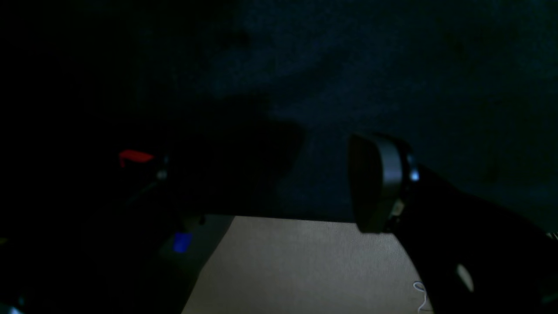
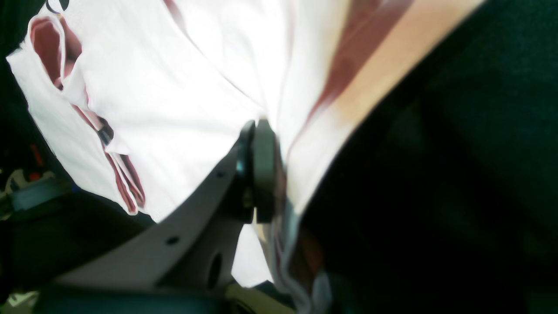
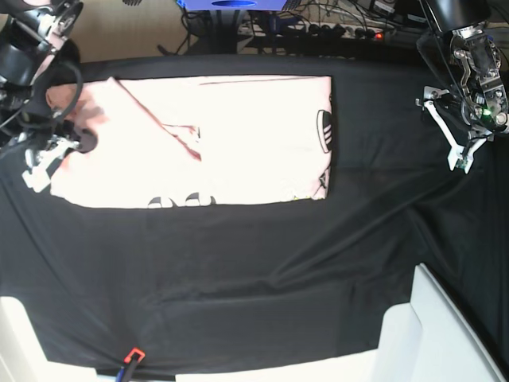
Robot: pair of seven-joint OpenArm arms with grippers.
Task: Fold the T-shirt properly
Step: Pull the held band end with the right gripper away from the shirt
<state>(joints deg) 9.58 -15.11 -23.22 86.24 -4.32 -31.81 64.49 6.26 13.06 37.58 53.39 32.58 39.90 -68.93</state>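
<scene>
Right claw (image 2: 261,174) pinches T-shirt (image 3: 238,119) edge — left claw (image 3: 453,131) empty.

Left wrist view is nearly black, underexposed; right wrist view overexposes the T-shirt (image 2: 174,87) with blur toward 1 o'clock.

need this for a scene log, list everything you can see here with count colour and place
T-shirt: one, pale pink with black lettering, partly folded, left to centre of the table
table cloth: one, black, wrinkled, covering the table
cables and power strip: several, dark, floor behind the table
blue box: one, blue, behind the table at top centre
red-tipped item: one, small, near edge of the cloth, too small to identify
right gripper: one, dark, shut on the T-shirt's left end
left gripper: one, open, held above bare cloth, apart from the T-shirt
</scene>
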